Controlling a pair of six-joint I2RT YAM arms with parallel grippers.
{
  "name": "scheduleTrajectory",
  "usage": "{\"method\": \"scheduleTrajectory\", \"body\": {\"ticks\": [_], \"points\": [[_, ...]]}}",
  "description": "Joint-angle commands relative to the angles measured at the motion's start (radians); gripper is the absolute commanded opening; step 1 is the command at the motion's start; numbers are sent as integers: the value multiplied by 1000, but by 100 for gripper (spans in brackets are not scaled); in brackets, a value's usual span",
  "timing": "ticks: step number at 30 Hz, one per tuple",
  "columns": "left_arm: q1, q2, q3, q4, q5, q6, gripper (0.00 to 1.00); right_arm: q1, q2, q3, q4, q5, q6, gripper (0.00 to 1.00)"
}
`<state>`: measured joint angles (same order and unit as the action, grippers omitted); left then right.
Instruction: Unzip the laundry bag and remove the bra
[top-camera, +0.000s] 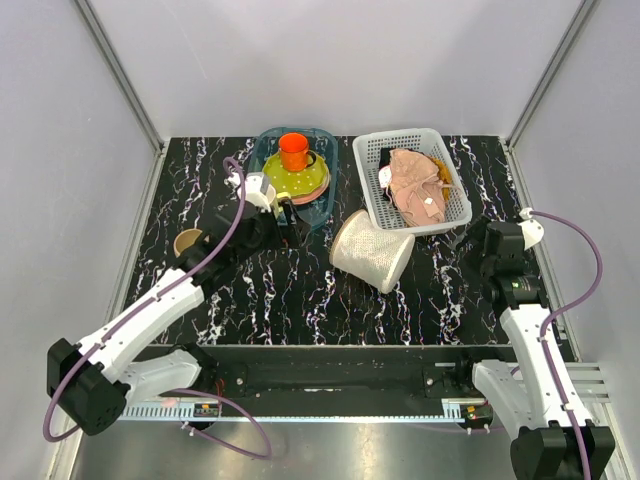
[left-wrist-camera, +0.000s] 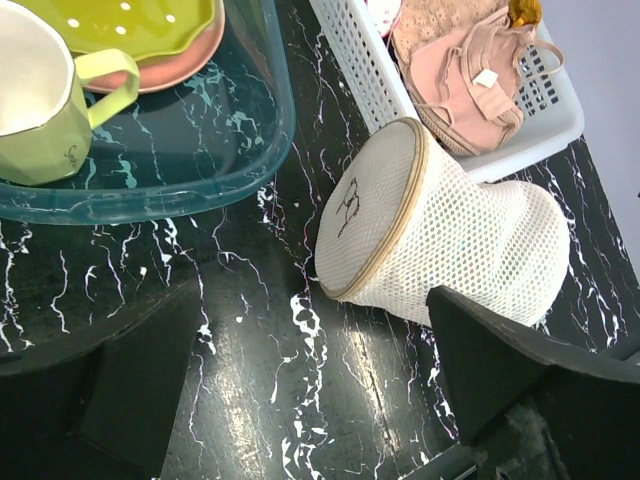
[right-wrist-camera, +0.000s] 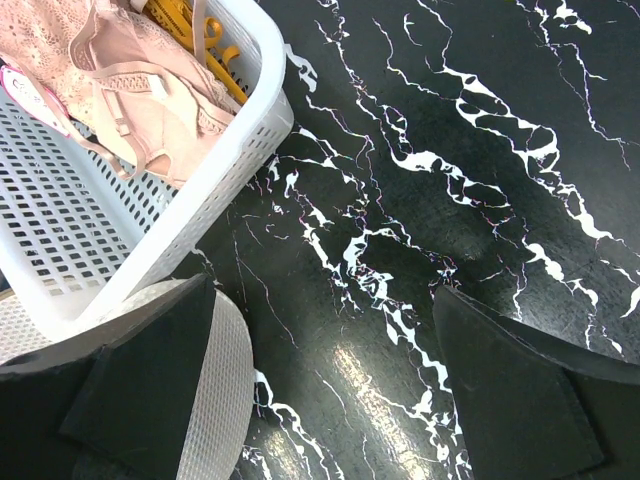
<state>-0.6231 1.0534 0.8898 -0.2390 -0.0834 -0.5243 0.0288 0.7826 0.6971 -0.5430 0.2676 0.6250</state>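
The cream-white mesh laundry bag (top-camera: 372, 251) lies on its side mid-table, just in front of the white basket. In the left wrist view the laundry bag (left-wrist-camera: 440, 235) shows its round face with a small black print and a tan zip band that looks closed. The bra is in the white basket. My left gripper (top-camera: 272, 222) is open and empty to the left of the bag; in its own view the left gripper (left-wrist-camera: 320, 400) is over bare table. My right gripper (top-camera: 487, 245) is open and empty to the right of the bag; the right gripper (right-wrist-camera: 330, 400) has the bag's edge (right-wrist-camera: 225, 390) by its left finger.
A white lattice basket (top-camera: 455, 205) at the back right holds a pale pink bra (top-camera: 415, 180) and an orange-yellow piece (right-wrist-camera: 200, 40). A blue tub (top-camera: 322, 205) at the back holds plates, a green mug (left-wrist-camera: 40, 100) and an orange cup (top-camera: 293, 150). A brown cup (top-camera: 187, 241) stands left.
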Motion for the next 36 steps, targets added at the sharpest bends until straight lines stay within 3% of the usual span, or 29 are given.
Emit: {"method": "scheduleTrajectory", "body": {"ticks": [1,14,18,25,27,28,31,33,36], "points": [[2,28,66,17,79,-2,99,-1,-11,-4,40,-11,-11,100],[-21,169,55,67,234,-8,99,0,-80,-57,112,-122,-33,100],[-73,281,83,69,151,10,99,0,-74,-51,118,-189,-53,100],[-116,525,170,203,206,7,97,0,-88,-51,123,-260,-35,100],[-116,568,210,211,249,-2,75,0,-80,-60,138,-298,-15,100],[-116,579,218,211,269,-14,47,0,-77,-61,138,-303,-16,100],[-124,539,212,207,286,-17,0,0,-78,-61,127,-301,-25,100],[-144,482,230,156,223,-10,0,0,-83,-57,129,-321,-41,100],[-223,439,314,-65,47,69,0,0,-71,-48,140,-358,-42,100]]}}
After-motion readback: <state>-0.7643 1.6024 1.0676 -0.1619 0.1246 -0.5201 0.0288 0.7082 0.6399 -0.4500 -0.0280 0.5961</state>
